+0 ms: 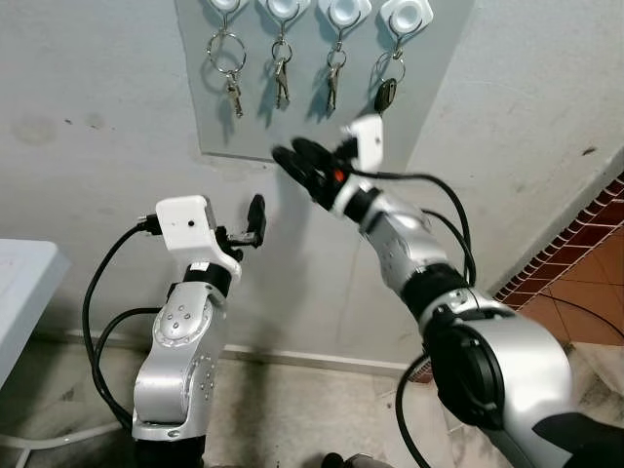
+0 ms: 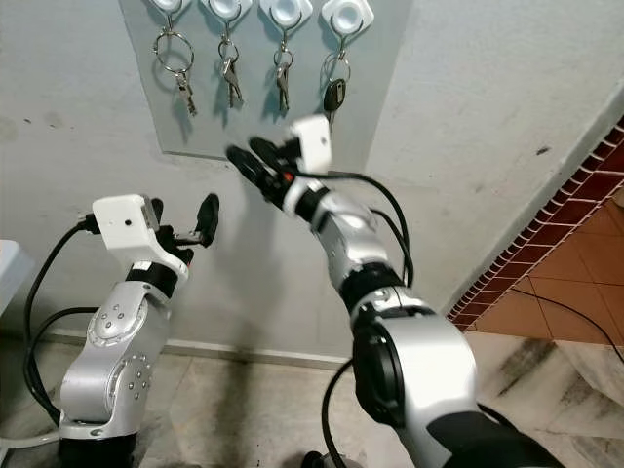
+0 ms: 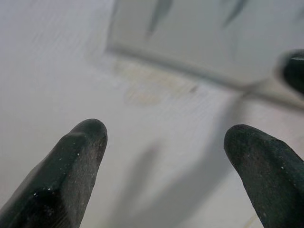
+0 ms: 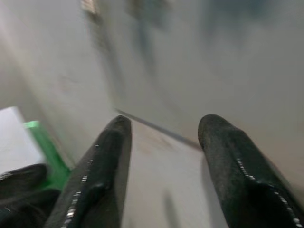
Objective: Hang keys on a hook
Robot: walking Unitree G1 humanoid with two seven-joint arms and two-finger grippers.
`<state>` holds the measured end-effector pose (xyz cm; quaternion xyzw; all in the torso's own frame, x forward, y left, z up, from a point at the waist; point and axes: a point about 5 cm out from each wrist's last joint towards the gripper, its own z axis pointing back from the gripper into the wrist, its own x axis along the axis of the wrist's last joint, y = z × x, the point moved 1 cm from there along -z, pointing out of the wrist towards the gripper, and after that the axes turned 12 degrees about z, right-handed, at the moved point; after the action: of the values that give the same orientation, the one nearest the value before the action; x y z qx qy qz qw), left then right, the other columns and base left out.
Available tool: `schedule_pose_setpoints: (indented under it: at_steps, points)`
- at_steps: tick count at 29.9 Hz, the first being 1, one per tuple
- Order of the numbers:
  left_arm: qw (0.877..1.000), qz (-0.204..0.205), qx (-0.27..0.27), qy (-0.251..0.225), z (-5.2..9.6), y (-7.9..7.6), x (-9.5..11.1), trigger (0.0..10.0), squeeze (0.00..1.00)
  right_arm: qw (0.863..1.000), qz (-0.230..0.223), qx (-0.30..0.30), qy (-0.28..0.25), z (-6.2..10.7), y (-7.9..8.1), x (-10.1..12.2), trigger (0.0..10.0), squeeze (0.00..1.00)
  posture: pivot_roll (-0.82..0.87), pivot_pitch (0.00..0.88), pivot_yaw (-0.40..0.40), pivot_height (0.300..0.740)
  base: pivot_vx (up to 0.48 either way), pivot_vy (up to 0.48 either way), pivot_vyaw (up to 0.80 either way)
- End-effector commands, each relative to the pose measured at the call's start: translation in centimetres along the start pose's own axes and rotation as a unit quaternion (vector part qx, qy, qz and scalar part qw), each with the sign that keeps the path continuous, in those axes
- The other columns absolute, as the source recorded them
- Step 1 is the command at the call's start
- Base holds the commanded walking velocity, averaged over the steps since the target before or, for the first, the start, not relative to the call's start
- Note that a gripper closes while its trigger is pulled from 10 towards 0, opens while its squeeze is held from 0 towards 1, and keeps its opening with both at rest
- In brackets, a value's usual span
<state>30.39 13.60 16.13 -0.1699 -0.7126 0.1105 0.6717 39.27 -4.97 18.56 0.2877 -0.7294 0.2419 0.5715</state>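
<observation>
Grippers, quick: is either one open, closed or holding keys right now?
Left gripper: open, holding nothing.
Right gripper: open, holding nothing, below the key sets.

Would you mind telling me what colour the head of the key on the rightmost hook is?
Black; the rightmost key shows best in the left eye view.

Hooks: four, white, in one row along the top of the panel (image 1: 322, 117); first (image 1: 225, 8), second (image 1: 284, 10), third (image 1: 344, 12), fourth (image 1: 406, 15).
Key sets: four, one per hook; first (image 1: 230, 70), second (image 1: 282, 73), third (image 1: 334, 76), fourth (image 1: 387, 88) black-headed.
Panels: one.
Grippers: two; left gripper (image 1: 255, 219), right gripper (image 1: 297, 161).
</observation>
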Motion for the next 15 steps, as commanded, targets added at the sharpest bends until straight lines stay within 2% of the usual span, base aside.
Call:
schedule_pose_setpoints:
  at_steps: [1, 2, 3, 7, 8, 9, 11, 13, 15]
  points:
    - [1.0, -0.001, 0.005, 0.016, -0.1, 0.9, -1.2, 10.0, 0.0, 0.999, 0.012, -0.035, 0.004, 1.2, -1.2, -0.4, 10.0, 1.0, 0.07, 0.086, -0.079, 0.74, 0.0, 0.0, 0.0]
    - [1.0, -0.008, 0.009, 0.023, -0.2, 1.3, -1.6, 10.0, 0.0, 0.999, 0.011, -0.048, 0.011, 1.8, -1.6, -1.0, 10.0, 1.0, 0.06, 0.083, -0.076, 0.74, 0.0, 0.0, 0.0]
    - [0.999, -0.019, 0.018, 0.035, -0.4, 2.0, -2.5, 10.0, 0.0, 0.996, 0.011, -0.08, 0.033, 3.1, -2.3, -2.2, 10.0, 1.0, 0.06, 0.08, -0.072, 0.74, 0.0, 0.0, 0.0]
    - [0.997, -0.024, 0.038, 0.063, -0.6, 3.5, -4.6, 10.0, 0.0, 0.99, 0.011, -0.121, 0.073, 5.9, -3.0, -4.8, 10.0, 1.0, 0.05, 0.061, -0.063, 0.74, 0.0, 0.0, 0.0]
    - [0.994, -0.034, 0.054, 0.084, -0.5, 4.5, -6.1, 10.0, 0.0, 0.984, 0.009, -0.149, 0.1, 7.8, -3.2, -6.4, 10.0, 1.0, 0.04, 0.053, -0.059, 0.74, 0.0, 0.0, 0.0]
    - [0.993, -0.034, 0.064, 0.095, -0.4, 5.1, -6.9, 10.0, 0.0, 0.979, 0.009, -0.168, 0.117, 8.9, -3.4, -7.3, 10.0, 1.0, 0.04, 0.047, -0.056, 0.74, 0.0, 0.0, 0.0]
    - [0.991, -0.037, 0.077, 0.108, -0.2, 5.7, -7.8, 10.0, 0.0, 0.972, 0.007, -0.191, 0.139, 10.2, -3.5, -8.4, 10.0, 1.0, 0.03, 0.041, -0.052, 0.74, 0.0, 0.0, 0.0]
    - [0.985, -0.054, 0.096, 0.134, 0.4, 6.8, -9.7, 10.0, 0.0, 0.959, 0.01, -0.216, 0.182, 12.5, -3.2, -10.3, 10.0, 1.0, 0.03, 0.027, -0.047, 0.74, 0.0, 0.0, 0.0]
    - [0.984, -0.056, 0.1, 0.14, 0.5, 7.0, -10.0, 10.0, 0.0, 0.958, 0.009, -0.217, 0.186, 12.8, -3.1, -10.6, 10.0, 1.0, 0.03, 0.025, -0.046, 0.74, 0.0, 0.0, 0.0]
